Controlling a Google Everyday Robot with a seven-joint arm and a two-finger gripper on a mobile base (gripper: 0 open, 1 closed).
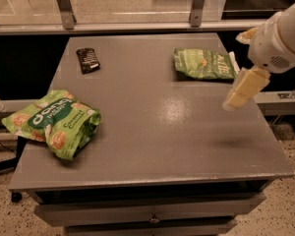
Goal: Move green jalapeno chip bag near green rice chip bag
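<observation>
Plainly, little of the task can be counted as done. The green jalapeno chip bag (204, 64) is seen lying flat at the far right of the grey surface (157, 132), its white end edge turned toward the right rim. The green rice chip bag (56, 122) is found at the near left, partly overhanging the left edge, so the two bags are well apart, at opposite corners. A small dark packet (88, 60) is placed at the far left, away from both. The gripper (242, 90) is held above the right edge of the surface, just in front of the jalapeno bag and apart from it; nothing is carried by it, and it is spread wide. It is judged that the reach to the bag is only being made. The grasp, the carry across to the left and the release beside the rice bag are all left to be done.
</observation>
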